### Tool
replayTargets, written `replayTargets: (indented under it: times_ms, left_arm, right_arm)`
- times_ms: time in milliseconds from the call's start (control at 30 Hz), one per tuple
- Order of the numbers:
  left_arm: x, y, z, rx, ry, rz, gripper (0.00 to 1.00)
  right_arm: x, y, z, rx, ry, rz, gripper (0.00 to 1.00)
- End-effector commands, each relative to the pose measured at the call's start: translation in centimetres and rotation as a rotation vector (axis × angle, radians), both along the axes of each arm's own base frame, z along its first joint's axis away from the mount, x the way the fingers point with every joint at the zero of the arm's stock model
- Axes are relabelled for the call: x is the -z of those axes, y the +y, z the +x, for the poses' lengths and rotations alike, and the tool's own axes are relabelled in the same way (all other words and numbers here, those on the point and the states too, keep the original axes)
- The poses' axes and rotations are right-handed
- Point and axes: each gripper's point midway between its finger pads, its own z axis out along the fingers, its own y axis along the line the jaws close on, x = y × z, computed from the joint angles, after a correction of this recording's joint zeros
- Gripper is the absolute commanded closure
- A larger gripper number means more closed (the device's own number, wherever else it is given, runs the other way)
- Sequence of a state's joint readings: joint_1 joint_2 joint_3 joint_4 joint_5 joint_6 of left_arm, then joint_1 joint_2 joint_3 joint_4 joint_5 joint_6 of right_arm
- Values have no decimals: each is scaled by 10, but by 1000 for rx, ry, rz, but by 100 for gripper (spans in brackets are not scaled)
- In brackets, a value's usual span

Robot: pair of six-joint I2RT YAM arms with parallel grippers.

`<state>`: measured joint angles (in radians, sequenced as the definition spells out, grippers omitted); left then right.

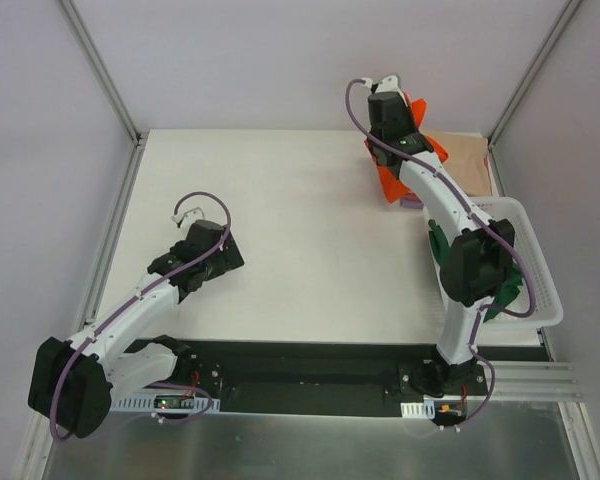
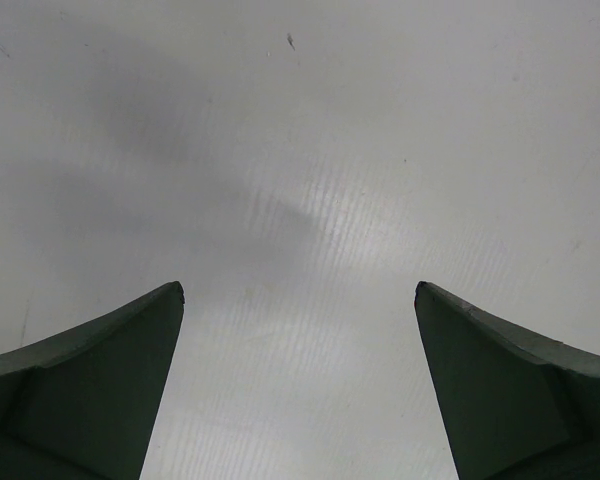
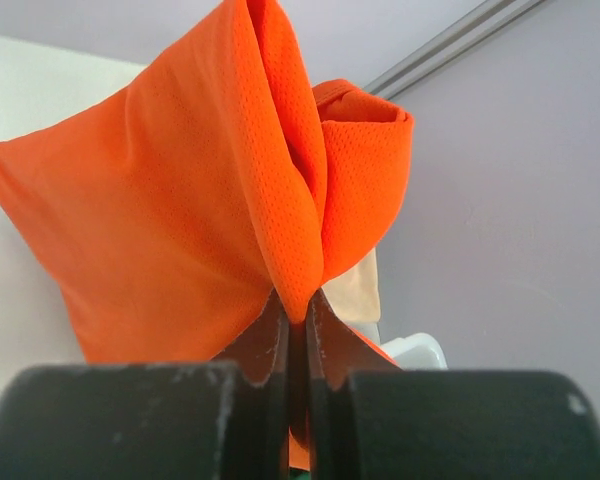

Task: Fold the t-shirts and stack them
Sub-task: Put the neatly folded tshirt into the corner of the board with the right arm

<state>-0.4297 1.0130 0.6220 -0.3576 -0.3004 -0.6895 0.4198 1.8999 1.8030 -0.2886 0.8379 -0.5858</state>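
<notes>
**Top view.** My right claw (image 1: 385, 100) is at the far right back of the bench (image 1: 280, 200) and holds the orange shirt (image 1: 388, 180) up beside the beige shirt (image 1: 470, 160). I cannot tell if the two touch. The green shirt (image 1: 442, 245) lies in the basket (image 1: 540, 285). My left claw (image 1: 220, 250) is well apart, low over the bench.
Risk: held by one pinch only, the shirt hangs bunched. I judge it could land twisted, or its hem could drag the beige one askew.

**Left wrist.** Claw spread wide and holding nothing, with only bare bench below. It is too far off to help flatten the cloth.

**Right wrist.** Claw pressed together on a gathered fold of orange mesh. The bite is thin, so a tug might pull it free.

**Writing.** No labels or print readable in any view.
</notes>
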Motion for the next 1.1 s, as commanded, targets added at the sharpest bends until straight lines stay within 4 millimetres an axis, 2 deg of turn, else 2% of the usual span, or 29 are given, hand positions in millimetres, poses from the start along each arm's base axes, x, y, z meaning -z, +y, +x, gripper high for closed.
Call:
replayTargets:
  times_ms: [0, 67, 200, 433, 667, 833, 1067]
  left_arm:
    - [-10, 10, 4, -38, -15, 27, 1]
    - [-11, 10, 4, -39, -18, 27, 1]
    - [-14, 12, 5, -43, -25, 33, 1]
    - [-16, 14, 6, -49, -24, 40, 1]
    - [-14, 14, 6, -50, -16, 40, 1]
    - [-15, 15, 7, -56, -15, 49, 1]
    - [-18, 17, 7, -67, -15, 50, 1]
  right_arm:
    - [-47, -13, 4, 59, -100, 38, 99]
    - [-53, -16, 7, 65, -113, 51, 99]
    - [-50, -25, 19, 86, -107, 78, 99]
    - [-18, -55, 42, 156, -77, 146, 99]
    - [4, -97, 62, 235, -67, 189, 99]
    - [18, -133, 65, 306, -53, 181, 99]
    - [44, -160, 73, 305, -8, 218, 99]
